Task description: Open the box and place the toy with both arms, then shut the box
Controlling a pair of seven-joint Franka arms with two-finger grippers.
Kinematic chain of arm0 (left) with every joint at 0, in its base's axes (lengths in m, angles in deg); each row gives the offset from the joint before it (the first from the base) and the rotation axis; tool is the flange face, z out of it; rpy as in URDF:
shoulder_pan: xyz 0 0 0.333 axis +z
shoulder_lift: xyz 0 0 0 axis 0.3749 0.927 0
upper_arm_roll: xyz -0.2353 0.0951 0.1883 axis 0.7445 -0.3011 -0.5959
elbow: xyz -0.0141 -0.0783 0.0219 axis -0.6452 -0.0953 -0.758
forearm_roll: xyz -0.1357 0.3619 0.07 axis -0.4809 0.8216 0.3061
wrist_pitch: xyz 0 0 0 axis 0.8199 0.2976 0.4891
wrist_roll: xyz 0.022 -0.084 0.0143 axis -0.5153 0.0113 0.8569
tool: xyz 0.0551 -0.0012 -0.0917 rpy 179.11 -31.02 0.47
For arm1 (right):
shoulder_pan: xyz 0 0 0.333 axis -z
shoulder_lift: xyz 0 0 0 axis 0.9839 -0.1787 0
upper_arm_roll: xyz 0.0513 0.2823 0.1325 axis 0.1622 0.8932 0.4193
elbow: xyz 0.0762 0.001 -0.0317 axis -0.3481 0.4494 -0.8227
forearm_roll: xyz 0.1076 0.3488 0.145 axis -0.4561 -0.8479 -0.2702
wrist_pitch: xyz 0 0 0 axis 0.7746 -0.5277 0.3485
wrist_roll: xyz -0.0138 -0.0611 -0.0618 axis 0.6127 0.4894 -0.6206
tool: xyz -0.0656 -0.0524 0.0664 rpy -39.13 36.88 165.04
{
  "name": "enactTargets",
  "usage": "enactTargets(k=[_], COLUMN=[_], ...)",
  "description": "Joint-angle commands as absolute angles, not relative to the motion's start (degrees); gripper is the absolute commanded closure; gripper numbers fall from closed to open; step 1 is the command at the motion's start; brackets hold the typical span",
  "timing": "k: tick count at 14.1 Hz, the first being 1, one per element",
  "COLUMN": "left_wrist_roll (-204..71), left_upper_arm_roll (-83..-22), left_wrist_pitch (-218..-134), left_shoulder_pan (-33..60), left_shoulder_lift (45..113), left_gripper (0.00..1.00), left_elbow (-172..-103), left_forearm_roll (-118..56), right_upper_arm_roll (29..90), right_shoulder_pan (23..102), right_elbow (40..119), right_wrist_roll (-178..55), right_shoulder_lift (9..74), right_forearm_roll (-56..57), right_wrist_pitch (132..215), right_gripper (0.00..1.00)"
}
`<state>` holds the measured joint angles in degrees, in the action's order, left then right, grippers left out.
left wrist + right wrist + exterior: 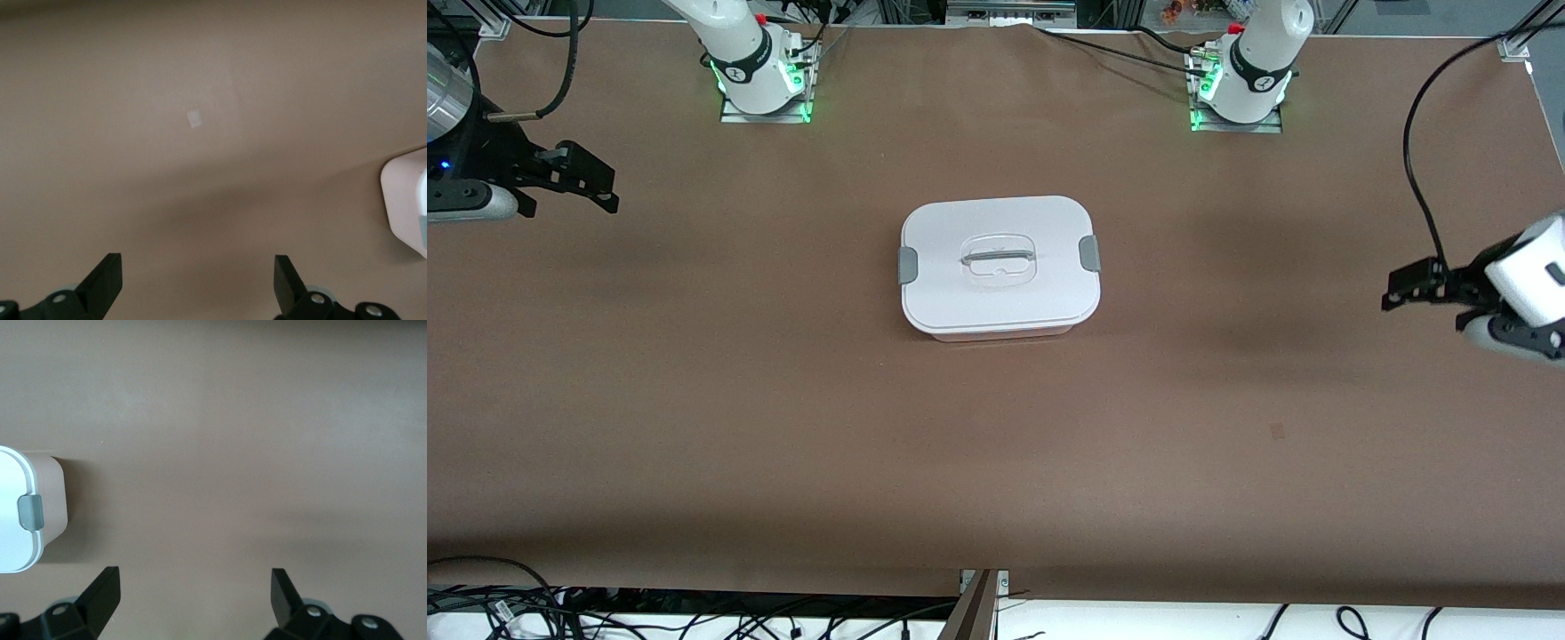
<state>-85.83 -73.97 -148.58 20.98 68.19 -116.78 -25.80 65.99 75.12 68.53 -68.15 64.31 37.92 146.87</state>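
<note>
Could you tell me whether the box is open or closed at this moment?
Closed. The white lid sits flat on the box, with a grey clip at each end against its rim. Whether the clips are latched cannot be told.

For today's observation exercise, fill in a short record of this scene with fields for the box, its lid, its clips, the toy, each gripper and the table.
box: one tub at the table's middle
lid: white lid on, closed
clips: grey clip at the right arm's end, grey clip at the left arm's end
handle: recessed clear handle in the lid's centre
toy: not visible in any view
left gripper: open, empty, over the left arm's end of the table
right gripper: open, empty, over the right arm's end of the table
table: brown surface
</note>
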Motion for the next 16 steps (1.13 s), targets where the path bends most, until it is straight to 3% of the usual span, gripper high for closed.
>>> enactTargets(k=[1,5,16], left_wrist_roll=[-79.3,-77.4,-77.5], left_upper_arm_roll=[-73.1,-73.0,-73.4], left_wrist_pitch=[-146.3,-144.6,-144.1], left_shoulder_pan=[21.1,20.8,21.1], left_shoulder_lift=[61.4,59.5,61.9], left_gripper=[0.00,0.00,0.00], left_elbow=[-123.1,-124.5,-122.0], left_forearm_roll=[-24.1,-24.2,-24.1], right_upper_arm_roll=[65.9,65.9,65.8], right_shoulder_pan=[75.4,75.4,75.4], right_elbow=[67.8,67.8,67.8], right_wrist_roll=[-67.8,-67.8,-67.7], right_shoulder_lift=[64.3,64.3,64.2], right_forearm_roll=[37.7,37.7,37.7], right_wrist_pitch=[145.9,146.0,146.1], right_gripper=[0.00,0.00,0.00])
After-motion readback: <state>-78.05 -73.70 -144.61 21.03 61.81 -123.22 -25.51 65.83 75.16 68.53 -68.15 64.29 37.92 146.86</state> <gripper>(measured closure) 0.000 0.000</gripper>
